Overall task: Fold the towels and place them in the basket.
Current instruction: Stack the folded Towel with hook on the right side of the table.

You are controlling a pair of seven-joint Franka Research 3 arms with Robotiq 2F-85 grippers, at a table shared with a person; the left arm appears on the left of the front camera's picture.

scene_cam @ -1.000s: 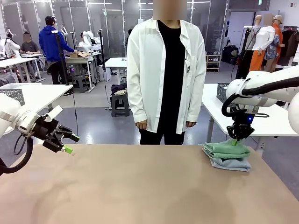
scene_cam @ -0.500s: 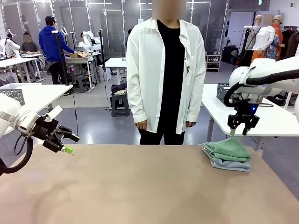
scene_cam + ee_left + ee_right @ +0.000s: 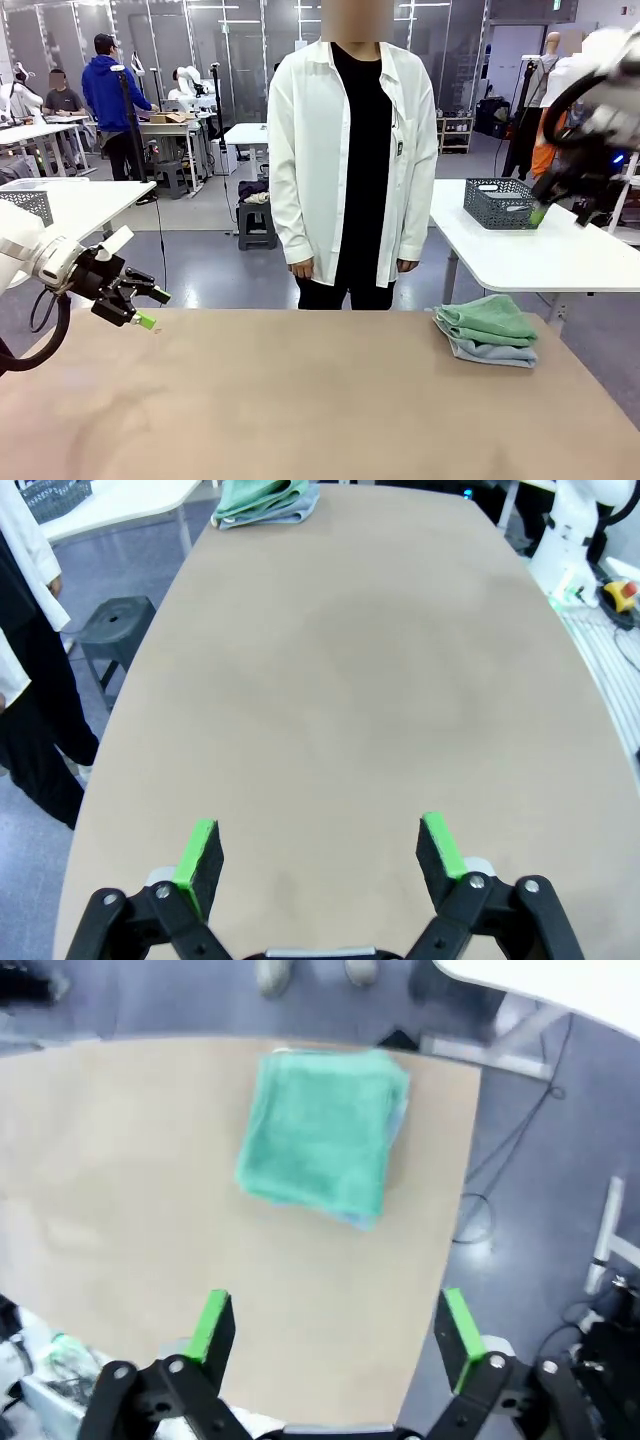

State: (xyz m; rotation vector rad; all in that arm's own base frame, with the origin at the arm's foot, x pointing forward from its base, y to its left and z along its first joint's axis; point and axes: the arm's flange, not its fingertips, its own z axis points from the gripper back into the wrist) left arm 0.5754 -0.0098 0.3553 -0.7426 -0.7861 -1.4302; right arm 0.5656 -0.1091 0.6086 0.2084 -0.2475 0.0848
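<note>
The two towels lie folded in one stack at the table's far right: the mint green towel (image 3: 487, 318) (image 3: 325, 1135) on top of the pale blue-grey towel (image 3: 497, 351) (image 3: 366, 1222). The stack (image 3: 262, 500) sits far off in the left wrist view. The dark grey basket (image 3: 500, 203) (image 3: 55, 495) stands on the white side table behind. My right gripper (image 3: 563, 212) (image 3: 335, 1330) hangs open and blurred, high above and to the right of the stack, holding nothing. My left gripper (image 3: 153, 308) (image 3: 320, 850) is open over the table's left edge, holding nothing.
A person (image 3: 350, 150) in a white shirt stands at the far side, hands down. A paler mesh basket (image 3: 25, 205) sits on a white table at the left. The brown table (image 3: 300, 400) is bare from the left edge to the stack.
My right gripper opened off the green towel, then rose and swung up and to the right, away from the stack. The towels stayed put. The left arm has not moved.
</note>
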